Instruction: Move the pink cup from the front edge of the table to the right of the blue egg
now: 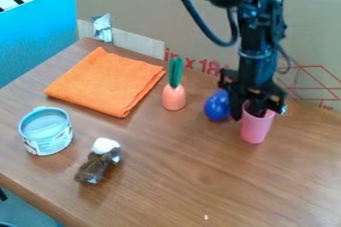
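The black gripper (256, 102) hangs down at the right side of the table, right at the rim of a pink cup (255, 128). Its lower end overlaps the cup's mouth and hides part of it; whether the cup is held cannot be made out. The cup's base appears to be on the wood, with the cup leaning slightly. Just left of the gripper is a blue ball-like object (216, 106), partly covered by it. Farther left stands an orange carrot toy (174, 96) with green leaves on top.
A folded orange cloth (105, 81) lies at the back left of the wooden table (180, 171). In front of it stand an open light-blue tin (47, 134) and a small brown-and-white crumpled object (98, 161). Cardboard (133, 2) rises along the back edge.
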